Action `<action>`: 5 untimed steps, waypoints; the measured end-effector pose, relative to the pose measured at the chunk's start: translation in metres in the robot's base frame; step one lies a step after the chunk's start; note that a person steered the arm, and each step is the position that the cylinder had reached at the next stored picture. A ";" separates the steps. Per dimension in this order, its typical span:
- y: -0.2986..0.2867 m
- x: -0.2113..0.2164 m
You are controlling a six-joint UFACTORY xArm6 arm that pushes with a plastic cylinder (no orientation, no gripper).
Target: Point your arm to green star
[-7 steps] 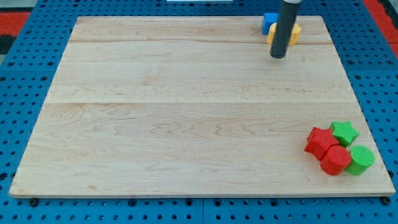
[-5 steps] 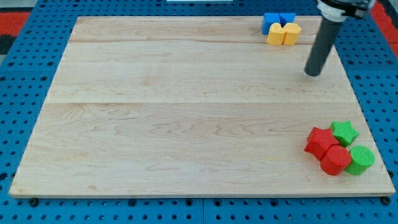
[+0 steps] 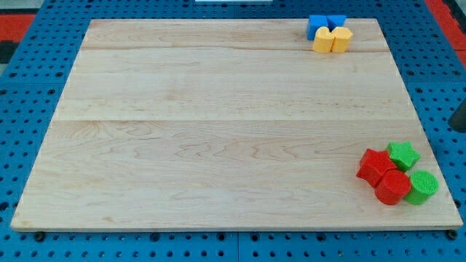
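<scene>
The green star (image 3: 403,155) was found near the 4 o'clock corner of the table (image 3: 218,124), at the upper edge of a tight cluster, touching a red star (image 3: 375,166) at its 8 o'clock side, with a red cylinder (image 3: 392,187) and a green cylinder (image 3: 421,186) just below it. At the 1 o'clock edge of the table, well apart from this cluster, two blue blocks (image 3: 325,24) and two yellow blocks (image 3: 333,39) were packed together. Only a dark sliver (image 3: 459,116) was seen at the view's right edge, about 3 o'clock, presumably the rod; the tool's tip itself could be seen there, just off the table's right side. The approach step was judged to be in hand, not completed. The next move was judged to call for the tip to be brought inward toward the star's 1 o'clock side, and stopped close without the cluster being nudged.
</scene>
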State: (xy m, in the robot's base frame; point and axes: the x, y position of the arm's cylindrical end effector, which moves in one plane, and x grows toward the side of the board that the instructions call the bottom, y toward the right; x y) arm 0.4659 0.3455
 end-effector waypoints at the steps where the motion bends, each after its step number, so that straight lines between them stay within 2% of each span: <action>1: -0.004 0.030; 2: -0.017 0.062; 3: -0.042 0.075; 4: -0.090 0.075; 5: -0.112 0.075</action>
